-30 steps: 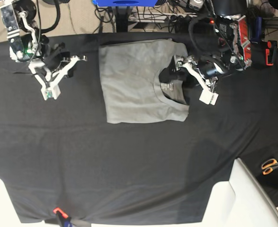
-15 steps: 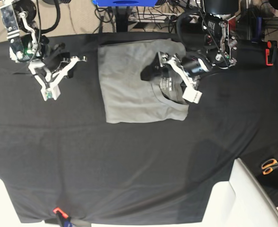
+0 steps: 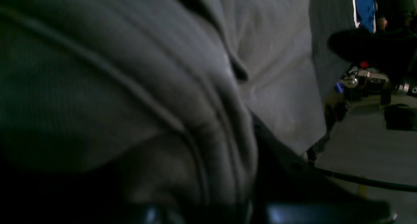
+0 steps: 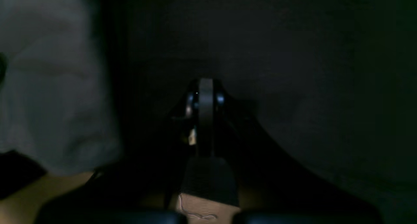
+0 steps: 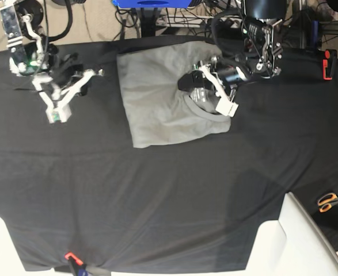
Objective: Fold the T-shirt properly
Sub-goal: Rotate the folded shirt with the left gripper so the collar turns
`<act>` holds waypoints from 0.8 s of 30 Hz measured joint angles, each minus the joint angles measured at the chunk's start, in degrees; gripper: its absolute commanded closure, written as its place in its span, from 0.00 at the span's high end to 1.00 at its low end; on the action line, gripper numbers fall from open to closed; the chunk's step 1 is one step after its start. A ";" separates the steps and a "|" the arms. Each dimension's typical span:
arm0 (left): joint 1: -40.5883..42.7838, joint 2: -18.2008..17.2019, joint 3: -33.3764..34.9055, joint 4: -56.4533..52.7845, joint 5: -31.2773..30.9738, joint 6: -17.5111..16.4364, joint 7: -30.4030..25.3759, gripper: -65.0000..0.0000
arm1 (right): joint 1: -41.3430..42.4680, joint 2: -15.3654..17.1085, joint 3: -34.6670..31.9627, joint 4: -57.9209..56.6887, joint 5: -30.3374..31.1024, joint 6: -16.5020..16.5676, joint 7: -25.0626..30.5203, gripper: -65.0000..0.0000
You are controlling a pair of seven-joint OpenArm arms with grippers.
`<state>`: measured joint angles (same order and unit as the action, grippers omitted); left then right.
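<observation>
While the arms sit at the far side, the scene reads so:

Cloth: a black table cloth (image 5: 157, 195) covers the whole surface, lying in soft creases, with a faint fold line running 9 to 3 o'clock across the middle.

T-shirt: the grey T-shirt (image 5: 157, 98) lies folded into a rough block at about 12 o'clock on the cloth, collar toward 3 o'clock; its near edge is pulled slightly askew.

Left gripper: the left gripper (image 5: 206, 92) is down on the collar at the shirt's 3 o'clock side. In its wrist view bunched grey folds (image 3: 169, 97) fill the frame right up to the lens. The pincer looks nearly closed on that cloth, though the fingertips themselves are hidden.

Right gripper: the right gripper (image 5: 56, 112) rests at 10 o'clock, well apart from the shirt, over bare cloth. Its wrist view is dark; the fingers (image 4: 205, 119) stand pressed together with nothing between them.

Near edge: two white corners (image 5: 298, 241) stand at 5 and 7 o'clock; a small orange clip (image 5: 71, 257) sits at 7 o'clock.

Scissors: orange-handled scissors (image 5: 330, 201) lie at 4 o'clock, off the cloth's edge.

Room: beyond 12 o'clock, a beige floor with tangled black cables (image 5: 215, 11) and a blue object (image 5: 151, 3); a red-and-black part (image 5: 329, 63) sits at 2 o'clock.
</observation>
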<state>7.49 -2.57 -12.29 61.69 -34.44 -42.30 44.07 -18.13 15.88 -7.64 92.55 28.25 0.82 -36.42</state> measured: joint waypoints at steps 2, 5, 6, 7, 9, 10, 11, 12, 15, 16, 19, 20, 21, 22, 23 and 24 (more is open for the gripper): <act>-0.02 -0.48 0.07 0.22 -0.42 0.04 0.66 0.00 | 0.02 0.15 0.94 0.00 -0.13 -0.20 0.20 0.00; 0.22 -1.31 0.48 4.00 -0.42 0.50 5.20 0.00 | -0.02 0.11 0.94 0.00 -0.11 -0.17 0.13 0.00; 0.68 -1.84 0.68 5.97 0.04 1.11 7.37 0.00 | -0.02 0.02 0.94 0.00 0.07 -0.15 0.13 0.00; 1.07 -2.89 0.85 8.04 0.44 1.44 9.44 0.00 | 0.02 -0.02 0.94 0.00 0.07 -0.15 0.17 0.00; 0.92 -5.62 3.08 11.32 1.40 1.79 13.49 0.00 | 0.00 0.07 0.94 0.00 0.04 -0.20 0.17 0.00; 0.11 -7.15 5.07 12.57 1.77 1.92 15.67 0.00 | -0.02 0.13 0.94 0.00 0.04 -0.17 0.09 0.00; -1.03 -8.24 7.37 13.31 2.58 1.88 17.05 0.00 | 0.00 0.11 0.92 0.00 0.04 -0.20 0.00 0.00; -2.36 -9.40 9.99 13.62 3.04 1.99 17.92 0.00 | 0.02 0.00 0.76 0.00 0.09 -0.17 0.00 0.00; -7.32 -12.74 19.76 13.46 4.22 2.69 18.38 0.00 | 0.13 -1.05 0.90 0.00 0.07 -0.15 0.20 0.00; -9.09 -14.01 23.67 13.25 4.24 2.82 18.43 0.00 | 0.15 -1.53 1.03 0.00 0.07 -0.20 0.20 0.00; -15.21 -16.26 34.49 12.98 4.48 2.75 19.61 0.00 | 0.09 -2.49 0.98 0.00 0.11 -0.17 0.20 0.00; -17.27 -16.72 37.94 12.90 4.81 2.84 19.28 0.00 | 0.04 -2.58 0.76 0.00 0.13 -0.17 0.07 0.00; -19.41 -17.05 41.03 12.90 4.98 2.82 19.47 0.00 | 0.04 -2.58 0.66 0.00 0.20 0.04 0.13 0.00; -21.73 -17.14 44.09 12.92 5.38 2.86 19.65 0.00 | 0.07 -2.54 0.66 0.00 0.26 0.02 0.20 0.00; -24.02 -17.07 47.30 12.98 6.25 2.86 19.19 0.00 | 0.02 -2.80 0.96 0.00 0.07 0.00 0.15 0.00; -25.73 -16.87 50.18 13.05 7.56 2.75 18.51 0.00 | 0.00 -3.41 1.18 0.00 0.09 -0.24 0.17 0.00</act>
<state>-18.24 -19.44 37.89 74.74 -26.87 -39.55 62.59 -18.13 12.47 -6.46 92.55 28.34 0.58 -36.25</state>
